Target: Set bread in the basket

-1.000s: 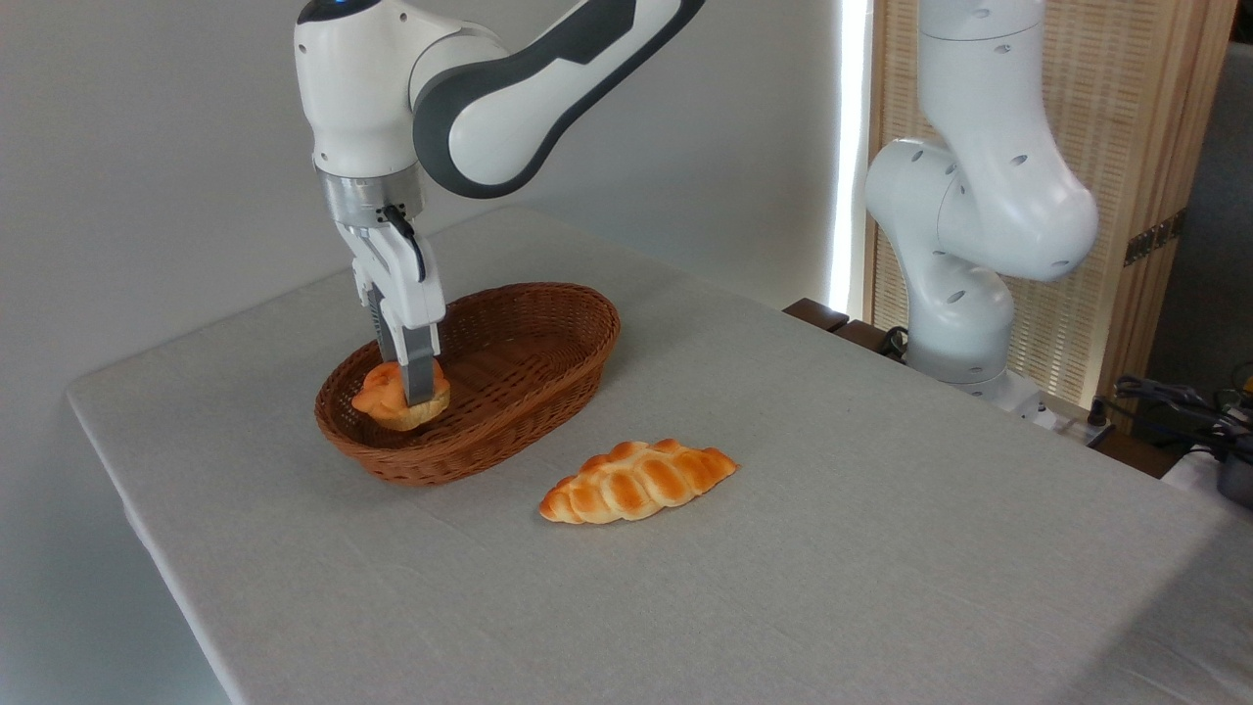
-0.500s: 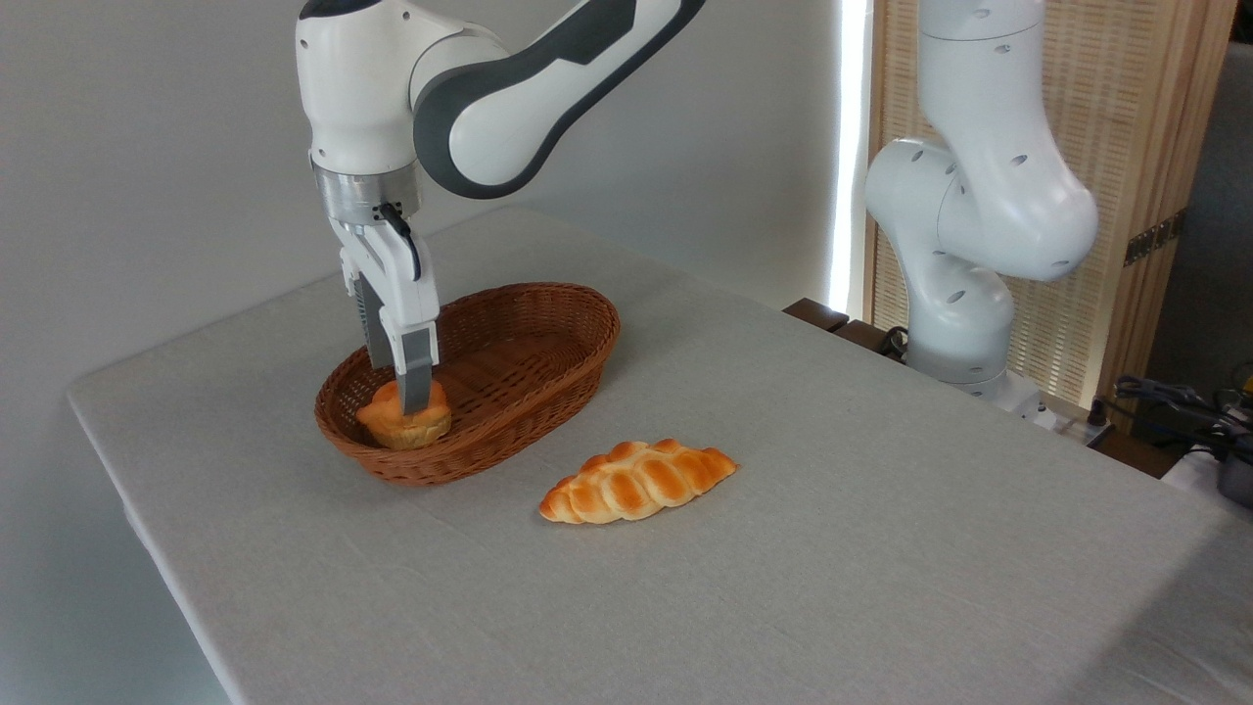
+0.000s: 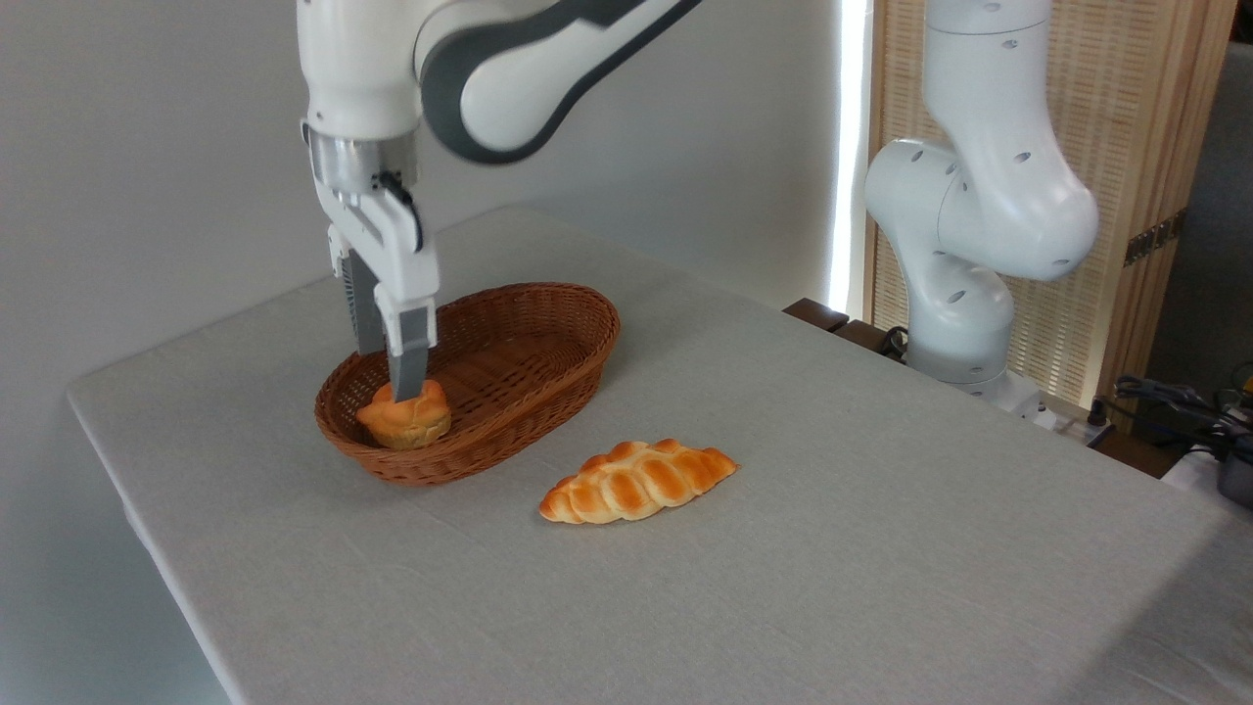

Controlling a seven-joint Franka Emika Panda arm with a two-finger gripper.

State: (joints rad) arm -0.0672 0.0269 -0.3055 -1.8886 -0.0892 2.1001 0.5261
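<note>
The bread (image 3: 405, 418), a small orange-golden bun with a lumpy top, lies inside the left end of the oval brown wicker basket (image 3: 548, 377). My gripper (image 3: 390, 377) hangs just above the bun with its fingers pointing down. The fingers stand apart and hold nothing; the near fingertip is level with the bun's top.
A longer braided golden loaf (image 3: 636, 481) lies on the grey tablecloth to the right of the basket's front. A second white robot arm (image 3: 969, 225) stands at the table's far right edge. Cables and dark gear (image 3: 1189, 406) sit at the far right.
The gripper let go of the bun and rose straight up. The bun settled on the basket floor and stayed put.
</note>
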